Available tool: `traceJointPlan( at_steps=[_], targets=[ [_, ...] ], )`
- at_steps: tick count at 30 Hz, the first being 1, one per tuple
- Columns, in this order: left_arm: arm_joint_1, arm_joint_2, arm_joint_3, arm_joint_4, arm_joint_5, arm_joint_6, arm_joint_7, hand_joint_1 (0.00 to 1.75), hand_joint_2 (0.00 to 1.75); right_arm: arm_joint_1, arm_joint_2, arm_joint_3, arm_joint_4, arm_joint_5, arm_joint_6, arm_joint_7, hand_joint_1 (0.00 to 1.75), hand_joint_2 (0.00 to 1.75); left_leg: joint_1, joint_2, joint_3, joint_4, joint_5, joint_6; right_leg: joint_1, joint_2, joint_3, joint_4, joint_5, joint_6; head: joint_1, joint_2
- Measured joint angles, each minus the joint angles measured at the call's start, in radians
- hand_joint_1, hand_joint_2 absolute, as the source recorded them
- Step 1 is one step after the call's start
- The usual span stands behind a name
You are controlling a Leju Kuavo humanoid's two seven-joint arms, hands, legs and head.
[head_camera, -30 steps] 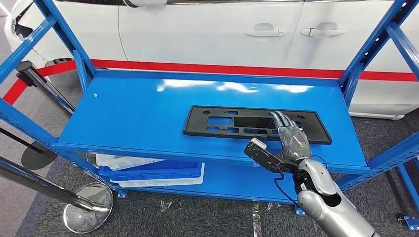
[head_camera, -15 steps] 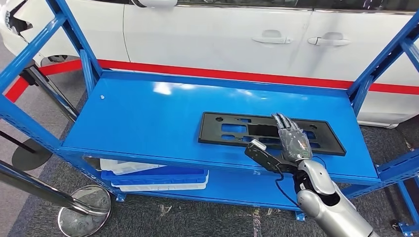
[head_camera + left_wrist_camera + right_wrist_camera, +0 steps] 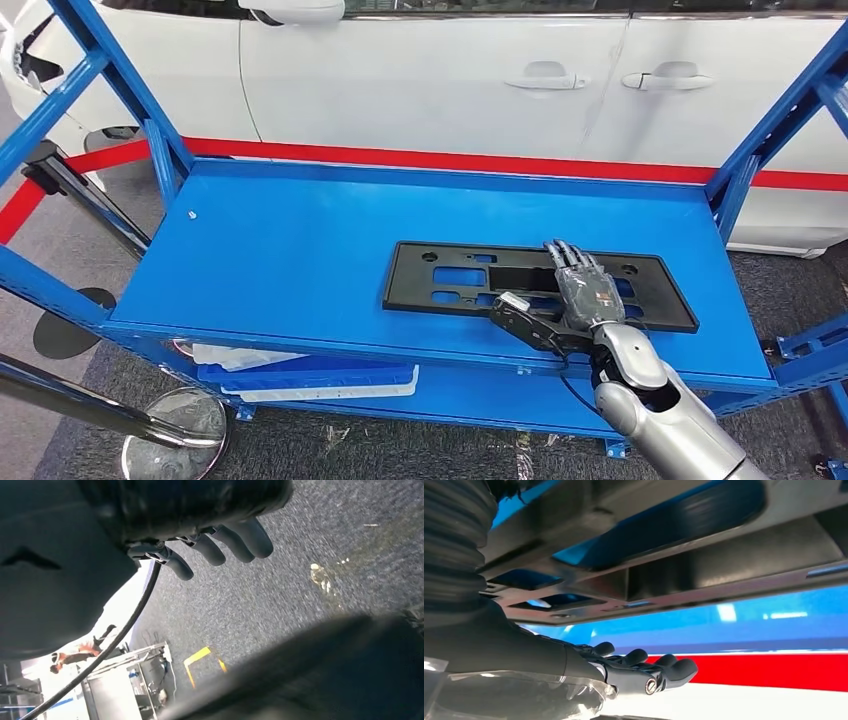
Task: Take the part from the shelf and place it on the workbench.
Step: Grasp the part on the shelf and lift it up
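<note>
Right hand held just above the black part on the blue shelf.

Head view: the part (image 3: 540,285) lies flat on the shelf (image 3: 280,250), near its front edge, and the right hand (image 3: 585,290) hovers over it with fingers straight and close together, the wrist camera sticking out to the side. Left wrist view: the left hand (image 3: 220,540) hangs above grey carpet (image 3: 300,580), fingers loosely curled, holding nothing. Right wrist view: the fingers (image 3: 644,667) are extended side by side, clear of the part's surface.

black part (image 3: 450,275) – blue shelf (image 3: 280,250), white car (image 3: 420,70)
</note>
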Motion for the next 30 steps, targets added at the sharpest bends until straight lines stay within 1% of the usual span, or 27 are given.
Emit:
traceJointPlan(
  at_steps=[1,2,3,4,5,6,7,8,9,13,19,21,22,23,25,26,30],
  targets=[
    [0.001,0.000,0.000,0.000,0.000,0.000,0.000,0.00,0.00,0.000,0.001,0.002,0.003,0.000,0.002,0.000,0.00,1.75,0.003,0.001,-0.024,0.028,0.007,-0.002,-0.001,0.000,0.006,0.000,-0.005,0.000,0.000,0.000],
    [0.002,0.000,0.000,0.000,0.001,0.000,0.000,0.00,0.00,-0.001,0.002,0.005,0.006,0.000,0.004,0.000,0.00,1.75,0.005,0.001,-0.029,0.016,0.035,-0.004,-0.001,0.001,0.015,0.000,-0.011,0.001,0.000,0.000],
    [0.003,0.000,0.000,0.000,0.001,0.000,0.000,0.00,0.00,-0.002,0.004,0.006,0.008,0.001,0.005,0.000,0.34,1.75,0.007,0.001,-0.015,-0.034,0.080,-0.004,-0.003,0.002,0.025,0.000,-0.018,0.004,0.000,0.000],
    [0.003,0.000,0.000,0.000,0.001,0.000,0.000,0.00,0.00,-0.002,0.006,0.008,0.011,0.001,0.006,0.000,0.77,1.75,0.008,0.001,0.010,-0.102,0.125,-0.003,-0.004,0.003,0.034,0.000,-0.025,0.007,0.000,0.000],
    [0.003,0.000,0.000,0.000,0.001,0.000,0.000,0.00,0.00,-0.004,0.007,0.010,0.013,0.001,0.008,0.000,1.21,1.75,0.006,0.001,0.036,-0.163,0.156,-0.001,-0.002,0.005,0.041,0.001,-0.031,0.012,-0.001,0.000],
    [0.002,0.000,0.000,0.000,0.001,0.000,0.000,0.00,0.00,-0.005,0.008,0.011,0.014,0.001,0.011,0.000,1.64,1.75,0.004,0.001,0.056,-0.210,0.168,0.003,-0.001,0.006,0.045,0.001,-0.036,0.018,-0.002,0.000],
    [0.001,0.000,0.000,0.000,0.002,0.000,0.000,0.00,0.00,-0.007,0.008,0.013,0.015,0.001,0.017,0.001,1.75,1.75,0.001,0.000,0.065,-0.231,0.167,0.008,0.001,0.007,0.045,0.000,-0.038,0.024,-0.002,0.000],
    [0.000,0.000,0.000,0.000,0.003,0.000,0.000,0.00,0.00,-0.009,0.008,0.014,0.016,-0.001,0.025,0.003,1.75,1.75,-0.001,0.000,0.070,-0.237,0.159,0.014,0.003,0.008,0.046,-0.002,-0.038,0.029,-0.002,0.000],
    [-0.001,0.000,0.000,0.000,0.005,0.000,0.000,0.00,0.00,-0.009,0.009,0.016,0.016,-0.004,0.032,0.005,1.75,1.75,0.000,0.000,0.071,-0.243,0.156,0.018,0.003,0.008,0.046,-0.003,-0.040,0.031,-0.002,0.000],
    [0.003,0.000,0.000,0.000,0.013,0.000,-0.003,0.00,0.00,-0.011,0.010,0.023,0.016,-0.018,0.051,0.011,1.75,1.75,0.006,-0.003,0.074,-0.249,0.158,0.019,0.005,0.007,0.053,-0.009,-0.037,0.007,0.001,0.000],
    [0.000,0.000,0.000,0.000,0.022,0.000,-0.011,0.00,0.00,-0.016,0.013,0.027,0.016,-0.034,0.045,0.012,1.75,1.75,0.005,-0.005,0.077,-0.249,0.152,0.027,0.006,0.006,0.066,-0.029,-0.037,0.007,0.001,0.000],
    [0.001,-0.001,0.000,0.000,0.025,0.001,-0.012,0.00,0.87,-0.016,0.014,0.029,0.016,-0.037,0.042,0.012,1.75,1.75,0.003,-0.005,0.078,-0.249,0.151,0.029,0.006,0.005,0.067,-0.031,-0.037,0.009,0.000,0.000],
    [0.001,-0.001,0.000,0.000,0.027,0.001,-0.012,0.00,1.31,-0.016,0.015,0.030,0.016,-0.038,0.041,0.012,1.75,1.75,0.003,-0.005,0.078,-0.249,0.151,0.029,0.006,0.005,0.067,-0.031,-0.037,0.012,0.000,0.000],
    [0.001,-0.002,0.000,0.000,0.028,0.001,-0.012,0.00,1.75,-0.016,0.015,0.031,0.016,-0.039,0.040,0.012,1.75,1.75,0.003,-0.005,0.078,-0.249,0.151,0.029,0.006,0.005,0.067,-0.032,-0.036,0.018,0.000,0.000],
    [0.000,-0.002,0.000,0.000,0.029,0.003,-0.012,0.00,1.75,-0.016,0.016,0.033,0.016,-0.040,0.039,0.012,1.75,1.75,0.003,-0.005,0.079,-0.248,0.151,0.029,0.005,0.004,0.068,-0.032,-0.037,0.029,0.000,0.000],
    [0.000,-0.002,0.000,0.000,0.030,0.004,-0.012,0.00,1.75,-0.015,0.016,0.034,0.016,-0.041,0.039,0.012,1.75,1.75,0.003,-0.005,0.079,-0.248,0.151,0.029,0.005,0.004,0.068,-0.032,-0.037,0.033,0.000,0.000],
    [0.001,-0.002,0.000,0.000,0.033,0.007,-0.012,0.00,1.75,-0.014,0.016,0.035,0.005,-0.045,0.041,0.015,1.75,1.75,0.004,-0.005,0.082,-0.249,0.152,0.029,0.007,0.005,0.068,-0.030,-0.037,0.035,0.000,0.000]
  ],
)
